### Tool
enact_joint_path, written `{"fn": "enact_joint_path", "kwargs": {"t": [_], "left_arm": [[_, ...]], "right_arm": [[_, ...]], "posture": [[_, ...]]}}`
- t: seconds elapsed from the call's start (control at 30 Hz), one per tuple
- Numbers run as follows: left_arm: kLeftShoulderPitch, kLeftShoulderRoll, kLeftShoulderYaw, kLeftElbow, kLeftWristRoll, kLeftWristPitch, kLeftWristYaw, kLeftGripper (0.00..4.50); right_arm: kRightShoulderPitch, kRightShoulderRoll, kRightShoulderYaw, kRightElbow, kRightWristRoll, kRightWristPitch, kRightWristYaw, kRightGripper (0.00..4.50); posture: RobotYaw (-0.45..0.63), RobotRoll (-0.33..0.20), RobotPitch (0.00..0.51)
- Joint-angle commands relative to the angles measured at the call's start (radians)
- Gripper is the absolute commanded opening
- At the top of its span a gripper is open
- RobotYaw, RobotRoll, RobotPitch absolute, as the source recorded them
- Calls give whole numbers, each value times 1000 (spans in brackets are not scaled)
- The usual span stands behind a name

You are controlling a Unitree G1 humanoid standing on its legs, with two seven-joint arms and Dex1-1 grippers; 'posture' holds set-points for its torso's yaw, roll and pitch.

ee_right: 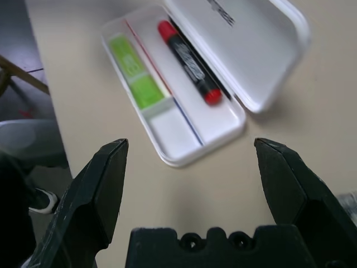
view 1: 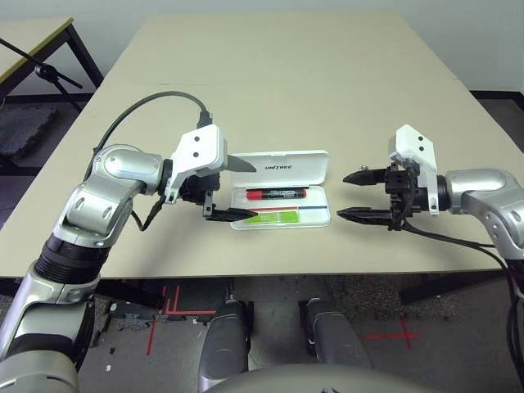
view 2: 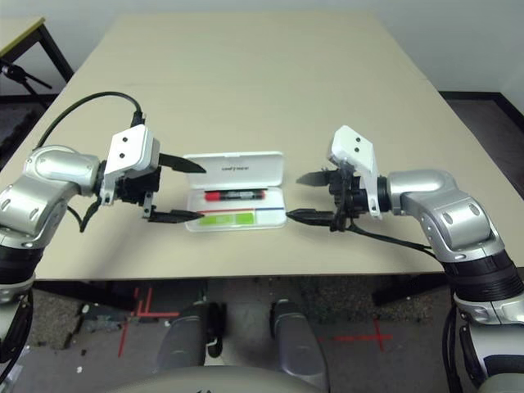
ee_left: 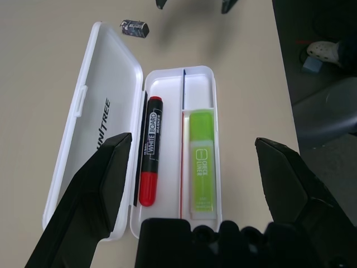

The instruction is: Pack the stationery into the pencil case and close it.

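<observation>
Pencil case (view 1: 282, 192) lies open at the table's (view 1: 286, 74) near edge, lid (ee_left: 95, 128) flat. Inside: red marker (ee_left: 150, 157) and green bar (ee_left: 202, 162), 2 of 3 pieces packed. Small grey piece (ee_left: 135, 27) sits on the table just beside the lid's far corner. Left claw (view 1: 229, 188) and right claw (view 1: 360, 196) flank the case, both spread wide, holding nothing. Left to do: last piece, then lid.

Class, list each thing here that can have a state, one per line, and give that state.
pencil case: lid open, lying flat on the table.
red marker: capped, lying in the case.
green bar: lying in the case.
small grey piece: outside the case, on the table.
left gripper: open, empty.
right gripper: open, empty.
</observation>
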Motion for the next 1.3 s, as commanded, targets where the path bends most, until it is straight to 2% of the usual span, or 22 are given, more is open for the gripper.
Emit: {"fn": "enact_joint_path", "kwargs": {"t": [0.03, 0.2, 0.33, 0.43, 0.53, 0.7, 0.93, 1.3], "left_arm": [[5, 14, 18, -9, -24, 4, 2, 4473], [16, 9, -2, 12, -11, -27, 5, 4473], [15, 3, -15, 29, -6, -47, 3, 4473], [9, -1, -23, 45, 0, -63, 2, 4473], [9, -4, -32, 47, 2, -69, 4, 4473], [3, -4, -39, 53, 5, -74, 4, 4473], [-8, -10, -51, 49, 8, -67, 7, 4473], [-22, -22, -69, 10, 3, -31, 19, 4473]], "right_arm": [[-1, -9, -60, -19, 22, 118, -83, 4500], [-83, 42, -165, -16, 55, 358, -279, 4500], [-155, 97, -186, 57, 2, 459, -436, 4500], [-214, 190, -235, 113, -45, 498, -593, 4500], [-265, 332, -316, 131, -115, 511, -804, 4500], [-257, 459, -332, 82, -164, 523, -948, 4500], [-227, 542, -348, 78, -192, 521, -1032, 4500], [-209, 560, -280, 171, -199, 486, -1000, 4500]], "posture": [[-100, 0, 122], [-116, 0, 124], [-131, 0, 123], [-133, 0, 121], [-130, 0, 121], [-130, 0, 121], [-127, 0, 123], [-114, 0, 122]]}}
